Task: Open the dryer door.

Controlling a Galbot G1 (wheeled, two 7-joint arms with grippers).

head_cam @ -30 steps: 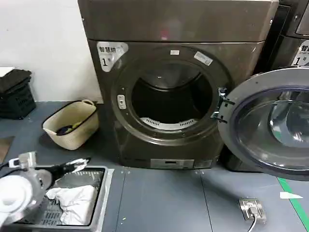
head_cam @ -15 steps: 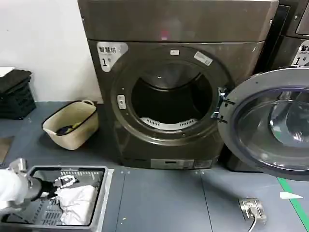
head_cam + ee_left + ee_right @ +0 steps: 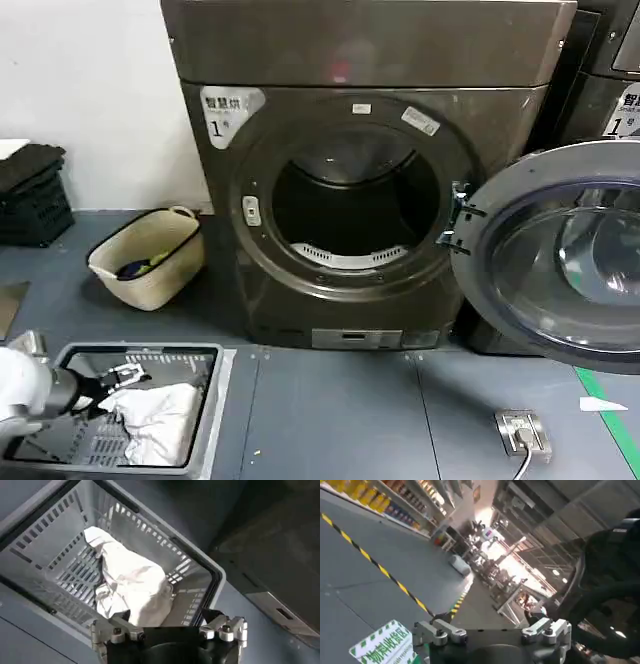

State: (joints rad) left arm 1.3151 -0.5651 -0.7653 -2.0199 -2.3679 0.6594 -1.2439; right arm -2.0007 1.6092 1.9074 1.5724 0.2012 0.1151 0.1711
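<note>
At the right of the scene, the door (image 3: 560, 255) stands swung wide open on its hinge (image 3: 458, 215), its chrome ring and dark glass facing out and partly covering the other machine (image 3: 610, 70) behind it. The dryer (image 3: 360, 170) with the "1" label (image 3: 228, 110) shows its open drum (image 3: 350, 205), dark inside with a pale slotted strip at the bottom.

At the near left, the left gripper (image 3: 125, 378) hangs over the grey crate (image 3: 205, 420), its fingers spread and holding nothing; in the left wrist view the gripper (image 3: 169, 630) sits above the white cloth (image 3: 132, 587) lying in the crate (image 3: 45, 535). A beige basket (image 3: 150, 258) stands on the floor left of the dryer, well apart from the crate.

The right gripper (image 3: 490, 632) appears in its own wrist view with fingers spread, empty, pointing toward a floor with a yellow-black stripe (image 3: 375, 565).
</note>
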